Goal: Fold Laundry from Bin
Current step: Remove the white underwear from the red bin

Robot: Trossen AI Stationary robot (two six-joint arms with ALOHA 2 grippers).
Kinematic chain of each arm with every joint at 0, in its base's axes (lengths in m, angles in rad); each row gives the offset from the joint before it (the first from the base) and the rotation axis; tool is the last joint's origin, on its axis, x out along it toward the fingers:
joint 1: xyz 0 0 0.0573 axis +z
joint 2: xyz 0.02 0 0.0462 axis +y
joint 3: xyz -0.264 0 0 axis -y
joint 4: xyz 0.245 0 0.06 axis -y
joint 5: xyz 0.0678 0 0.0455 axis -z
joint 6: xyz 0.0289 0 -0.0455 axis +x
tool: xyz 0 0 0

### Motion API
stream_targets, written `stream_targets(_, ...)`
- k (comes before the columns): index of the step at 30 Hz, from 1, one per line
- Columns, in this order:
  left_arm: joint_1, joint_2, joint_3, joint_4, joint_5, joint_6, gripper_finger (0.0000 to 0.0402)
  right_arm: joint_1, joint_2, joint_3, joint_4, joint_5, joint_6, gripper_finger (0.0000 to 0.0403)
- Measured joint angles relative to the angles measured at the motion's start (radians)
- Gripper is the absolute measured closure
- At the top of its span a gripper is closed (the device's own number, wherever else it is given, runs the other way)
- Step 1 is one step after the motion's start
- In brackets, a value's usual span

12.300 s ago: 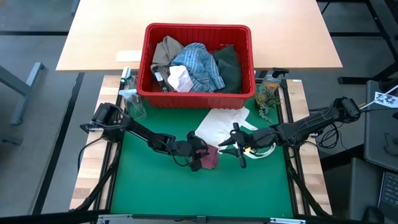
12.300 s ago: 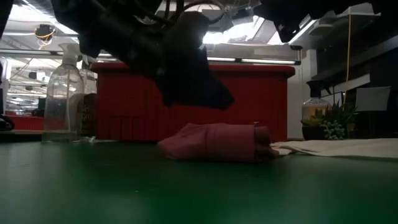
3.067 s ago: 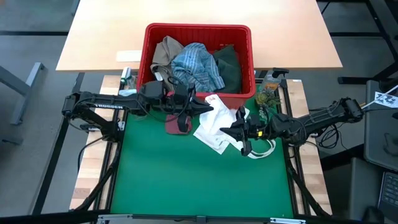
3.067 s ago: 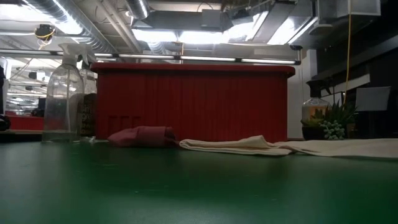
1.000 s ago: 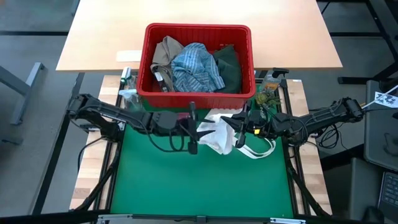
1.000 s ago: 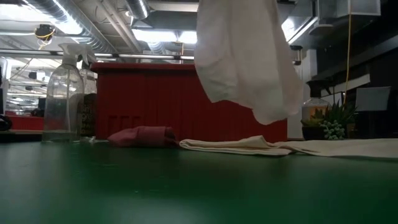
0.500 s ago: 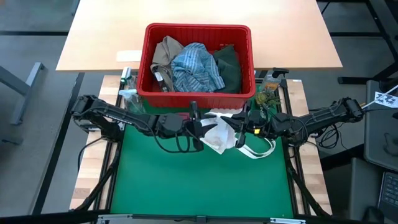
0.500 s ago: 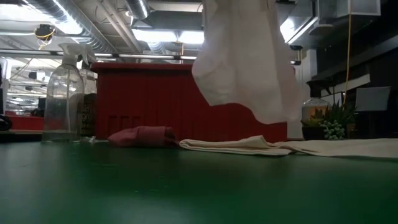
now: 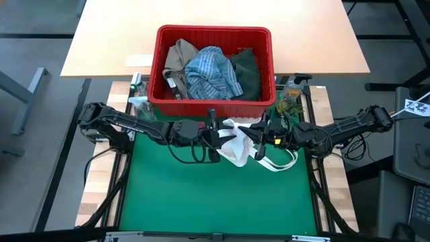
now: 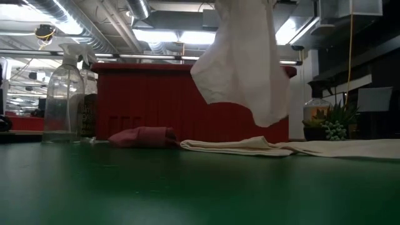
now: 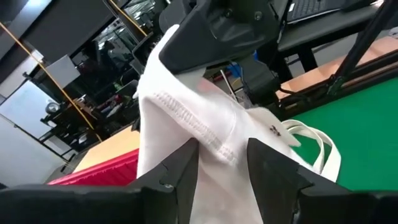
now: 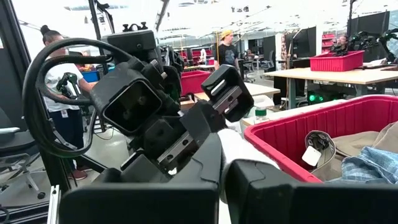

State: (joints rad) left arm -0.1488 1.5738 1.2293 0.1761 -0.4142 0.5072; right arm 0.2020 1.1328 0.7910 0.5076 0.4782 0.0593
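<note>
Green tabletop (image 9: 201, 195) carries the red bin (image 9: 213, 97) at its far edge. Just before it, the small white cloth (image 9: 234, 142) hangs in the air between both grippers. The right gripper (image 9: 257, 143) is closed tight on its top edge; the left gripper (image 9: 216, 136) has partly open fingers (image 11: 180, 168) around the hem. Half a second ago the left gripper was slightly further from the cloth. The maroon cloth (image 10: 142, 137) lies beside the bin

Red bin (image 9: 213, 32), green desk (image 9: 215, 195)
White cloth (image 10: 244, 62) aloft; maroon cloth (image 10: 142, 137); blue-white striped shirt (image 9: 211, 72), tan garment (image 9: 179, 54), dark green garment (image 9: 247, 70)
</note>
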Motion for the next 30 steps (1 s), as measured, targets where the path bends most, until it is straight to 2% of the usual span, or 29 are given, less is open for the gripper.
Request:
stream_targets(3, 0.0, 0.0, 0.0, -0.001, -0.011, -0.001, 0.0299, 0.0, 0.0, 0.0, -0.002, 0.0, 0.0, 0.0398)
stream_targets(10, -0.003, 0.0, 0.0, -0.001, -0.013, -0.014, 0.0393, 0.0, 0.0, 0.0, -0.014, 0.0, 0.0, 0.0398)
stream_targets(19, -0.046, -0.002, 0.0, -0.005, -0.068, -0.137, 0.0399, 0.0, 0.0, 0.0, -0.063, 0.0, -0.005, 0.0398)
stream_targets(30, -0.07, -0.005, 0.0, -0.003, -0.077, -0.141, 0.0401, 0.0, 0.0, 0.0, -0.065, 0.0, -0.072, 0.0393)
